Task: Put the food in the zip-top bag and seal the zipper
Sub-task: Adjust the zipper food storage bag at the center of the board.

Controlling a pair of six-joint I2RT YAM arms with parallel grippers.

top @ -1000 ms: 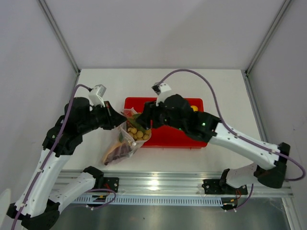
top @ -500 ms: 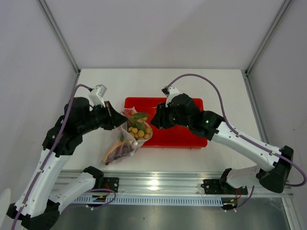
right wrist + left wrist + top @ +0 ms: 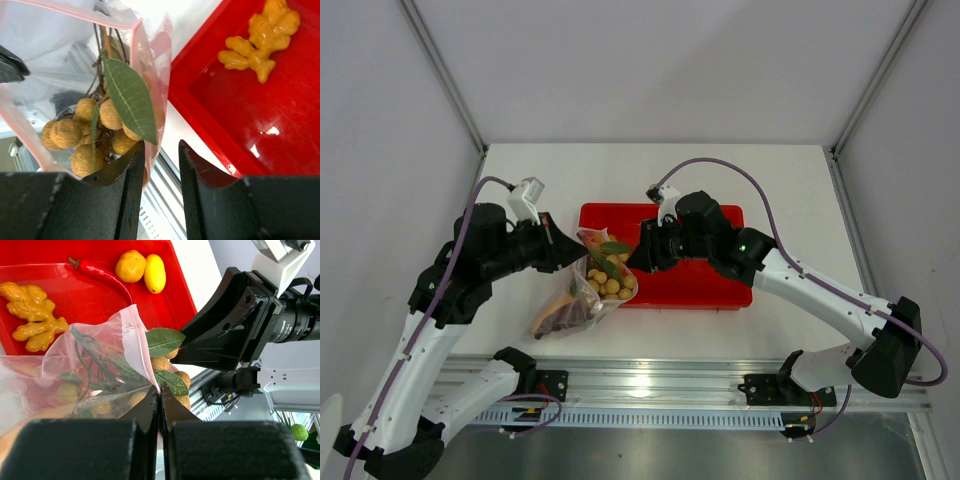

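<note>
Lab robot cell: white walls (image 3: 670, 60), aluminium rail (image 3: 660, 382)

The right end effector (image 3: 634, 257) has come down toward the zip-top bag (image 3: 578, 296), jaws narrowing, with the fruit bunch (image 3: 608, 283) inside the bag.

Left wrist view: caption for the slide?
Left gripper pinches the bag edge, leafy fruit bunch inside; ginger, chili and two yellow fruits lie in the red tray.

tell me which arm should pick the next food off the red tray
Right. The right claw stands open and empty at the edge of the red tray holding the ginger. The left claw is shut on the bag mouth, holding it up, so it looks tied up.
</note>
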